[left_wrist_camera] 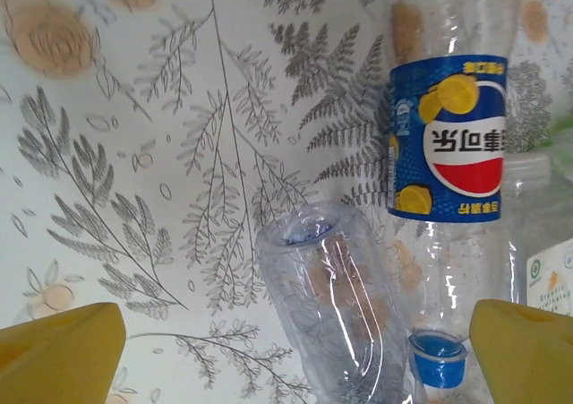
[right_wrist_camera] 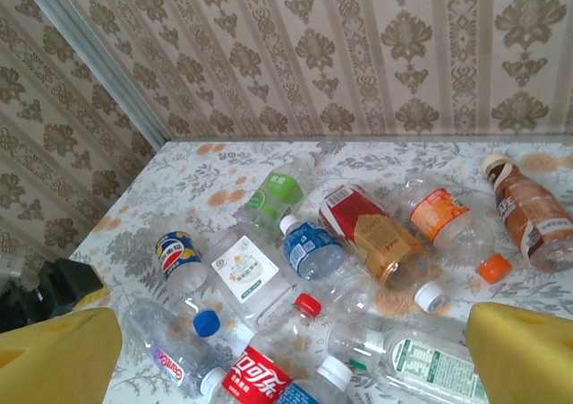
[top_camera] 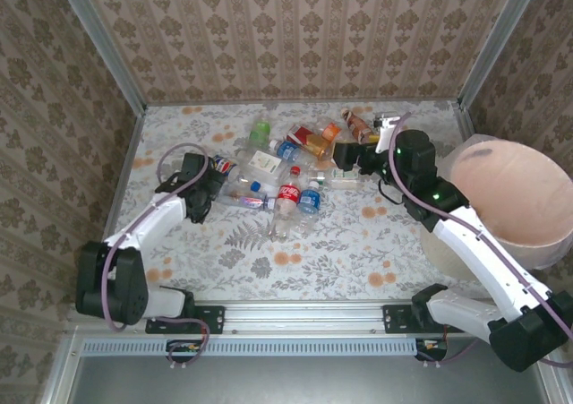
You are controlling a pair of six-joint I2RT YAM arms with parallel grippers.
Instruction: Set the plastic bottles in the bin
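Several plastic bottles (top_camera: pixel 286 167) lie in a loose pile at the middle back of the floral table. The bin (top_camera: pixel 512 193) stands at the right, beside my right arm. My left gripper (top_camera: pixel 199 187) is open at the pile's left edge. In the left wrist view the left gripper (left_wrist_camera: pixel 291 355) straddles a clear labelled bottle (left_wrist_camera: pixel 336 305), with a Pepsi bottle (left_wrist_camera: pixel 448 135) beside it. My right gripper (top_camera: pixel 345 158) is open at the pile's right side. In the right wrist view the right gripper (right_wrist_camera: pixel 286 359) points across the pile, with the red-capped Coca-Cola bottle (right_wrist_camera: pixel 260 377) in view.
Patterned walls close the table at the back and sides, with metal corner posts (top_camera: pixel 107 46). A brown bottle (right_wrist_camera: pixel 528 211) and an orange-label bottle (right_wrist_camera: pixel 448 220) lie toward the back right. The tabletop (top_camera: pixel 295 261) in front of the pile is bare.
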